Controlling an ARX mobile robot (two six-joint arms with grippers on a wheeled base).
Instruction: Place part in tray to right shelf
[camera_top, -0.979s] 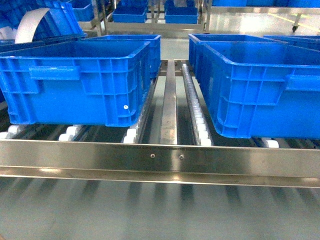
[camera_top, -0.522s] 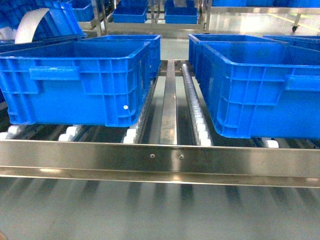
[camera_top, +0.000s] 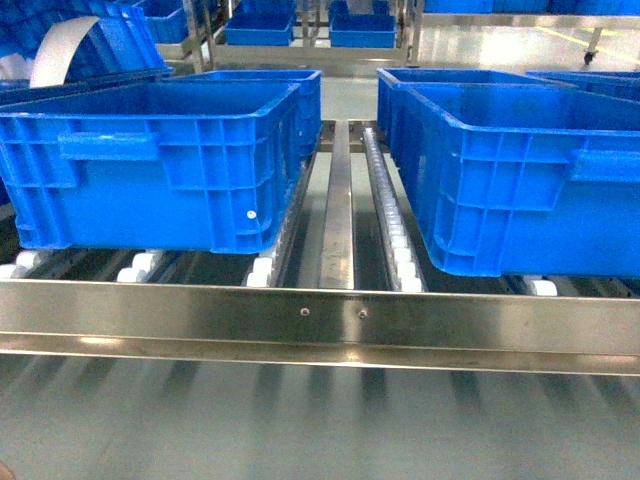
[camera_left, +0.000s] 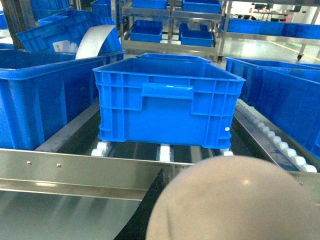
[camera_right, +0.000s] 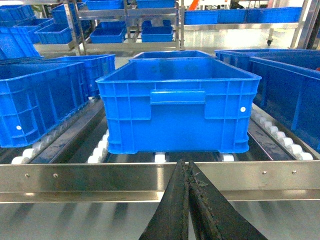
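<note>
Left of the head frame: blue crate (camera_top: 150, 165) on the shelf (camera_top: 320, 325) rollers; second crate (camera_top: 520, 180) at right. The part likely shows in one view. In the left wrist view a cream rounded surface, likely the part (camera_left: 235, 200), fills the lower right; you cannot tell that gripper's jaw state. Right gripper (camera_right: 189, 172): jaws pressed together, empty. Judgement: placing not yet done.

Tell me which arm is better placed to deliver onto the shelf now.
Probably left: a cream rounded surface, likely the part, fills the lower right of its wrist view facing a blue crate on the shelf. The right gripper is shut and empty. The part is likely visible.
</note>
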